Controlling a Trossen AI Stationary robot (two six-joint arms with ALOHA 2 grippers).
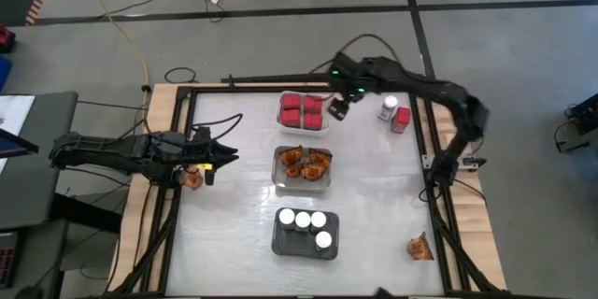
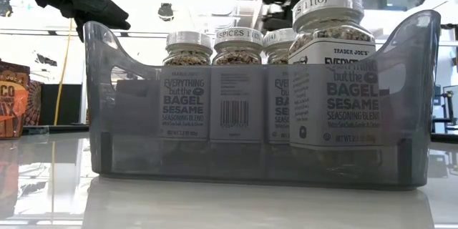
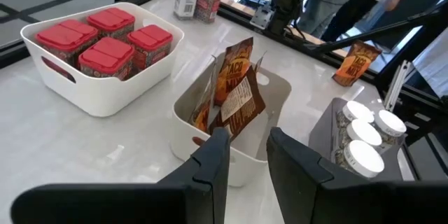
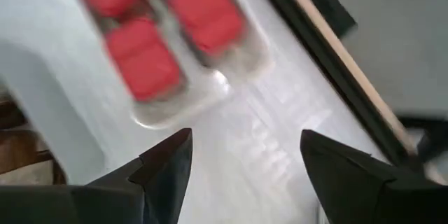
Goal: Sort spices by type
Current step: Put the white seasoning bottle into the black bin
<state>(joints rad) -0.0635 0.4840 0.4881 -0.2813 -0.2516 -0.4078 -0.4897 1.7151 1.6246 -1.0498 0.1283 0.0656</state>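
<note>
White table [image 1: 234, 196]; R end effector [image 1: 338, 109] open beside red containers [image 1: 303, 110].

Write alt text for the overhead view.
Three trays sit in a column mid-table: white with red containers, clear with brown packets, dark grey with white-lidded jars. The right gripper hovers open beside the white tray; strays remain.

White tray [image 1: 281, 120], clear tray [image 1: 277, 170] (middle), dark grey tray [image 1: 277, 239], yellow cable [image 1: 121, 28] on floor
</note>
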